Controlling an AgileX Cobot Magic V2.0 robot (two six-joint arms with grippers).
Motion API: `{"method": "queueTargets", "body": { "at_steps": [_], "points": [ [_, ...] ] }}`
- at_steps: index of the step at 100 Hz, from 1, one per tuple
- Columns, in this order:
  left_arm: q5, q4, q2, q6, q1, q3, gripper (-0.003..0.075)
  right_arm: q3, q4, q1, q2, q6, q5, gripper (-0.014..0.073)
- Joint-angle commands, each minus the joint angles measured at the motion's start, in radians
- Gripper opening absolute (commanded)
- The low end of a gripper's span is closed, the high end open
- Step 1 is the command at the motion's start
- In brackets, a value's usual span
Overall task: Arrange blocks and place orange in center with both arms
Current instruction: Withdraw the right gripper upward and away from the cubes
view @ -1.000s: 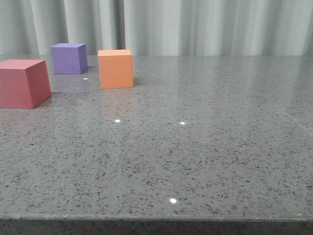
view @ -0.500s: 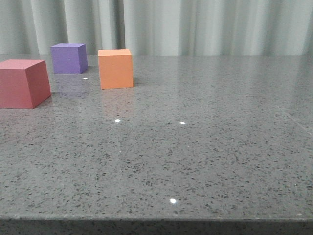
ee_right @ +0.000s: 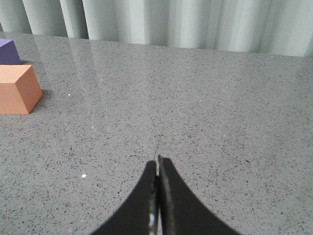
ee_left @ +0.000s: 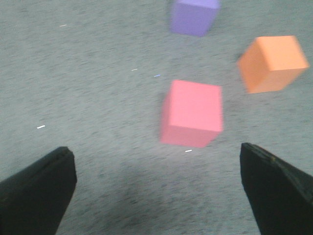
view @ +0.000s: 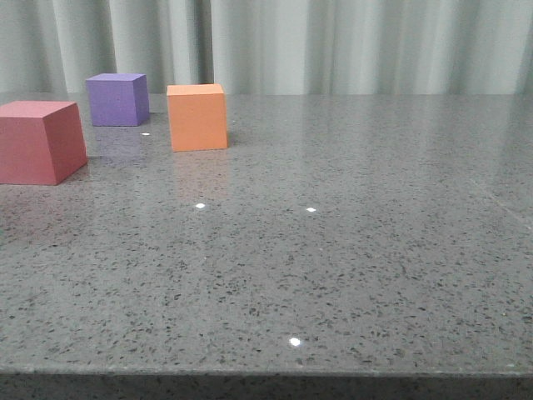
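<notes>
Three cubes stand at the table's far left. The orange cube point(view: 197, 117) point(ee_left: 272, 63) point(ee_right: 17, 89) is the rightmost, the purple cube point(view: 117, 99) point(ee_left: 193, 17) point(ee_right: 8, 51) sits behind it to the left, and the pinkish-red cube point(view: 38, 142) point(ee_left: 192, 113) is nearest, at the left edge. My left gripper point(ee_left: 157, 188) hangs above the table, open wide, with the pinkish-red cube ahead of its fingers and nothing between them. My right gripper point(ee_right: 157, 164) is shut and empty over bare table, to the right of the orange cube. Neither arm shows in the front view.
Grey speckled tabletop point(view: 333, 250) stretches to the right of the cubes. A pale pleated curtain point(view: 350, 42) hangs behind the far edge. The table's front edge point(view: 266, 371) runs along the bottom of the front view.
</notes>
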Motion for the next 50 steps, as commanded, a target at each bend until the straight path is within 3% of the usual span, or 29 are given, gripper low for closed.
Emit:
{"method": "queueTargets", "body": {
  "at_steps": [1,25,50],
  "points": [
    [-0.121,-0.073,0.020,-0.001,-0.065,-0.034,0.0637,-0.026,-0.020,-0.005,-0.003,-0.001,-0.076,-0.0111],
    [-0.164,-0.082,0.197,-0.001,-0.264,-0.135,0.0636,-0.026,-0.020,-0.005,-0.003,-0.001,-0.076,-0.0111],
    [-0.210,-0.008,0.450,-0.100,-0.374,-0.345,0.0636,-0.026,-0.020,-0.005,-0.003,-0.001,-0.076,-0.0111]
  ]
}}
